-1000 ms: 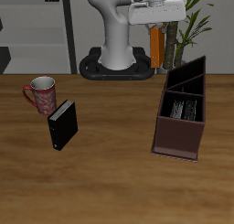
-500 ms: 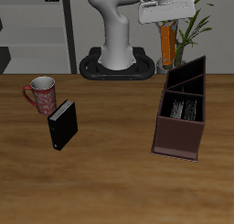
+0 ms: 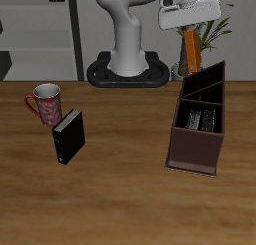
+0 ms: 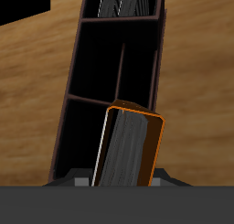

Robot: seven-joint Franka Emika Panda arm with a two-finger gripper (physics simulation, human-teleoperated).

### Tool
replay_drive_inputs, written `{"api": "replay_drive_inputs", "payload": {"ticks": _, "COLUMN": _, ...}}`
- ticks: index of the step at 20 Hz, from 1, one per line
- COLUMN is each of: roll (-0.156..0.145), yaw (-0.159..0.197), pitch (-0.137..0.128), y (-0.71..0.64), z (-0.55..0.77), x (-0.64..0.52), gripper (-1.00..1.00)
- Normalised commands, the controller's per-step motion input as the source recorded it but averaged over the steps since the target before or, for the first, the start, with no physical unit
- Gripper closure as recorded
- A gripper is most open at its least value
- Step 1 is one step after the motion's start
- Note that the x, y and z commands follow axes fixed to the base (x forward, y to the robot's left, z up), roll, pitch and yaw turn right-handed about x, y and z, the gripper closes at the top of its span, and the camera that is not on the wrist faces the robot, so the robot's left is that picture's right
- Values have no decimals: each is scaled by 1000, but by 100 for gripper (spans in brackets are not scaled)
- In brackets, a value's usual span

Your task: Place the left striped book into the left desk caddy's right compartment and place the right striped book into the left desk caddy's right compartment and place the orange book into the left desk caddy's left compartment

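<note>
My gripper (image 3: 188, 35) hangs above the table's back edge, shut on the orange book (image 3: 188, 52), which hangs upright below it. The book is over the far end of the left desk caddy (image 3: 174, 139), a long dark maroon box. In the wrist view the orange book (image 4: 129, 147) shows end-on, over the caddy's (image 4: 77, 92) far compartment. Both striped books (image 3: 201, 120) stand side by side in the right compartment, the large section nearer the table's front edge. In the wrist view the striped books (image 4: 129, 1) show too. I cannot tell them apart.
A plain black book (image 3: 68, 136) stands on the table away from the caddy, with a patterned mug (image 3: 46, 103) just behind it. The robot's white base (image 3: 126, 61) stands at the back, and a plant (image 3: 213, 29) rises behind the caddy.
My gripper has carried the orange book sideways along the back of the table, from beside the robot's base to over the caddy's far end. Nothing else moved.
</note>
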Motion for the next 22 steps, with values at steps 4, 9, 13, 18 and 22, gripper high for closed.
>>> {"api": "replay_drive_inputs", "payload": {"ticks": 4, "roll": 6, "yaw": -14, "pitch": 29, "y": 205, "z": -85, "x": 74, "gripper": 100}}
{"api": "replay_drive_inputs", "payload": {"ticks": 9, "roll": 71, "yaw": 40, "pitch": 4, "y": 334, "z": -69, "x": -17, "gripper": 100}}
{"api": "replay_drive_inputs", "payload": {"ticks": 13, "roll": 48, "yaw": -15, "pitch": 37, "y": 186, "z": -97, "x": 21, "gripper": 100}}
{"api": "replay_drive_inputs", "payload": {"ticks": 18, "roll": 36, "yaw": 16, "pitch": 13, "y": 116, "z": -58, "x": 11, "gripper": 100}}
{"api": "replay_drive_inputs", "payload": {"ticks": 22, "roll": 9, "yaw": 13, "pitch": -8, "y": 24, "z": -19, "x": 0, "gripper": 100}}
